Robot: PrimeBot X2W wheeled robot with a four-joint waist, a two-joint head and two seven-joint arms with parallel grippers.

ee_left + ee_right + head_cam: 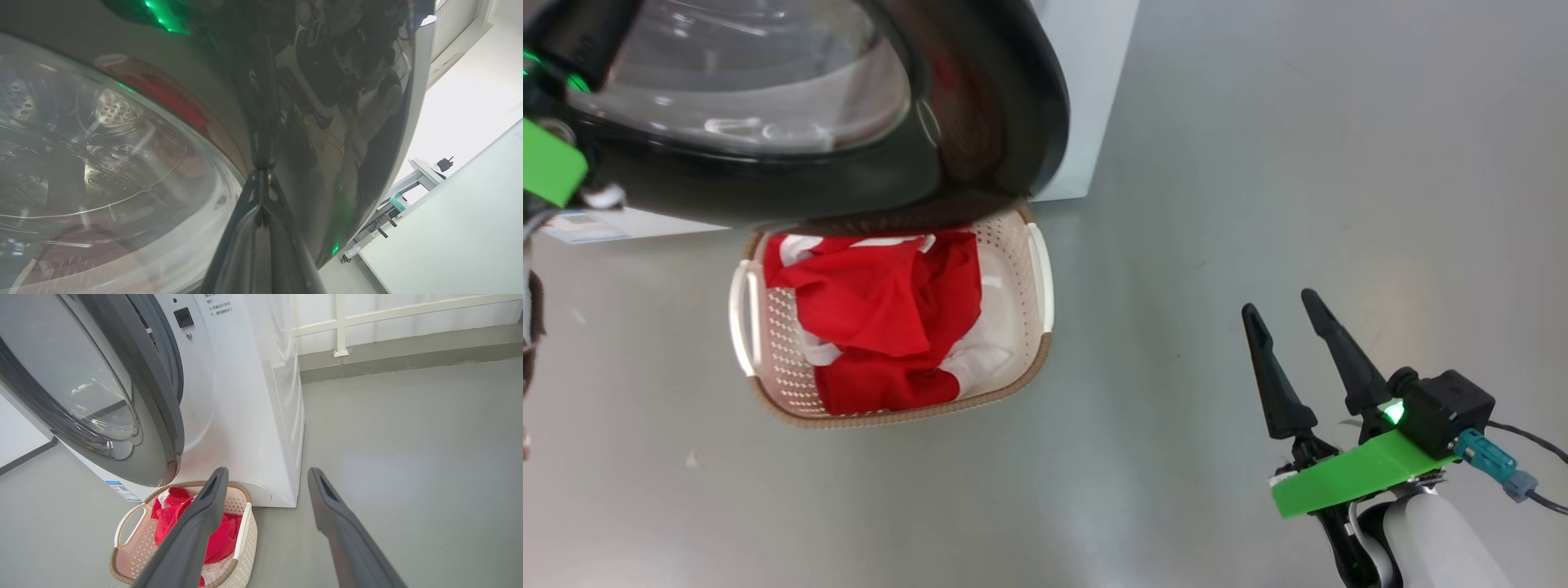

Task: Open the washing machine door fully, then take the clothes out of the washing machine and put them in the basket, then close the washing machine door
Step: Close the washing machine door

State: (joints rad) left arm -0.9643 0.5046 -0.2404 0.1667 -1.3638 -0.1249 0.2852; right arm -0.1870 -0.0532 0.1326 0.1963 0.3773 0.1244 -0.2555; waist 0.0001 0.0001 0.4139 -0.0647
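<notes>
Red clothes [874, 318] are seen piled in the basket [1021, 380], so only the washing machine door [1005, 122], ajar above the basket, is judged left to be shut, the left gripper [261, 171] being pressed together against it and the right gripper [1278, 302] held spread well right of the basket.

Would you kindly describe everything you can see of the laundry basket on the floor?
The basket is a small cream plastic tub with perforated sides, a brown woven-look rim and two pale side handles. It stands upright on the grey floor, just in front of the white washing machine, with its far end tucked beneath the open door. Red and white clothes lie heaped inside it. Whether it touches the machine is unclear.
</notes>
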